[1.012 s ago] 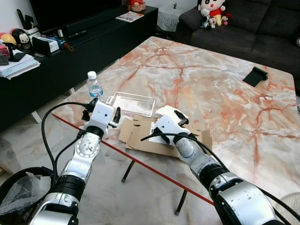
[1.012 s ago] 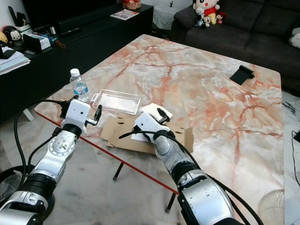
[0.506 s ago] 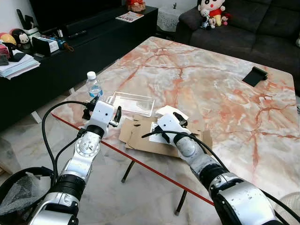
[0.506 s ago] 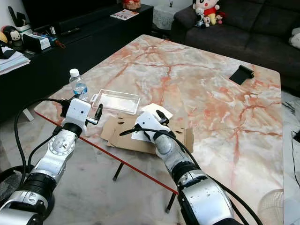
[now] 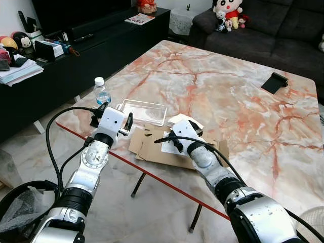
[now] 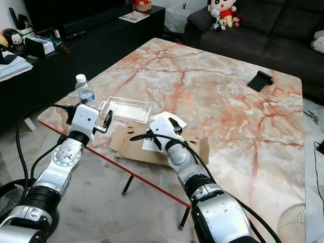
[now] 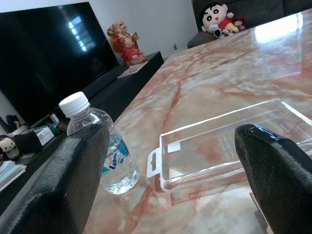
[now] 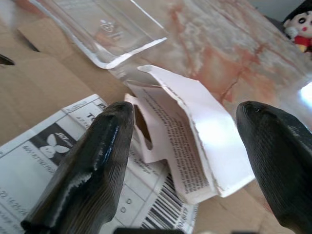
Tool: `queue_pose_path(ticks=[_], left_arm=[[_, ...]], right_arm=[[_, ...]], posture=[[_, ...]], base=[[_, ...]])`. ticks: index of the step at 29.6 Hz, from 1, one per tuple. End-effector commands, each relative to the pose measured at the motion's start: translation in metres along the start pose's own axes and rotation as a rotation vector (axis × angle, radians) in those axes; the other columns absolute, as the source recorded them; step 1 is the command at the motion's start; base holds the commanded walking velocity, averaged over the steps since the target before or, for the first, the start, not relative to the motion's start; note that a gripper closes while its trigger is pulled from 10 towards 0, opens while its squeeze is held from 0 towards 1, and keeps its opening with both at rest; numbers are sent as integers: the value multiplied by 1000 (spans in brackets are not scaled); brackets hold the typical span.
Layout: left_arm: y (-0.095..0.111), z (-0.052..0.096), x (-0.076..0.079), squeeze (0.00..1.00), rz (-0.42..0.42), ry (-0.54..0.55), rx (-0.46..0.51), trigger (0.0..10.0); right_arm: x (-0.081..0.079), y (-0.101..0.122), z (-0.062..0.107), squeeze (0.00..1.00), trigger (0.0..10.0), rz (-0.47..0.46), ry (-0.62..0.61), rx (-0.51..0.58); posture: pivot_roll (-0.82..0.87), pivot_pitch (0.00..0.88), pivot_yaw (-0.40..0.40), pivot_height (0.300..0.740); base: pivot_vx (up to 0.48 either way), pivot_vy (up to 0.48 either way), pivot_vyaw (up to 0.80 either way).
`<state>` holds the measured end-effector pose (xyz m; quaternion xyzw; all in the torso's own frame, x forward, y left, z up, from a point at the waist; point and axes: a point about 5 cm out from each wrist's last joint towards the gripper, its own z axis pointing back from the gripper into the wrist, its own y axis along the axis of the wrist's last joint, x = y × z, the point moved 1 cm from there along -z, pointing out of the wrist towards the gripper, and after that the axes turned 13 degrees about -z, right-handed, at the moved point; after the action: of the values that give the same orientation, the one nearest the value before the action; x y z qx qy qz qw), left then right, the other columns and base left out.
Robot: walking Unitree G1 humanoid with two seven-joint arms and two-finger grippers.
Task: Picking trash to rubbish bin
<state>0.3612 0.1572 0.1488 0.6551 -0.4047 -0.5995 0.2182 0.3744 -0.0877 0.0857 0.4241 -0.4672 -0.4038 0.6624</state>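
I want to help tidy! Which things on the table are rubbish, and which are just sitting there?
Rubbish: small clear plastic water bottle; clear plastic packaging tray; flattened brown cardboard; torn white paper box.

Just lying about: flat black object; soft toys on the sofa.

marble table [image 5: 243,96] | dark sofa [image 5: 273,30] with plush toys [image 5: 229,12] | black TV cabinet [image 5: 91,55]

Both arms extended forward; left tool [image 7: 170,161] fingers spread, right tool [image 8: 187,146] likewise.
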Motion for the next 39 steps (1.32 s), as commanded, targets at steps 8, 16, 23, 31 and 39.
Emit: queue_pose_path(ticks=[8, 16, 23, 31, 39], left_arm=[[6, -2, -1, 0, -3, 1, 19, 10000], [5, 1, 0, 0, -2, 1, 14, 10000], [3, 5, -1, 0, -8, 5, 7, 10000], [2, 9, -2, 0, -16, 4, -1, 10000], [2, 11, -3, 0, -20, 7, -7, 10000]], right_arm=[[10, 6, -3, 0, 10000, 28, -34, 10], [15, 11, -5, 0, 10000, 72, -50, 10], [17, 11, -5, 0, 10000, 130, -56, 7], [16, 10, -5, 0, 10000, 139, -53, -1], [13, 8, -5, 0, 10000, 148, -44, -6]], posture=[[138, 29, -100, 740], [145, 54, -106, 740], [154, 72, -111, 740], [163, 93, -112, 740], [171, 100, -114, 740]], base=[[0, 0, 0], [0, 0, 0], [0, 0, 0], [0, 0, 0], [0, 0, 0]])
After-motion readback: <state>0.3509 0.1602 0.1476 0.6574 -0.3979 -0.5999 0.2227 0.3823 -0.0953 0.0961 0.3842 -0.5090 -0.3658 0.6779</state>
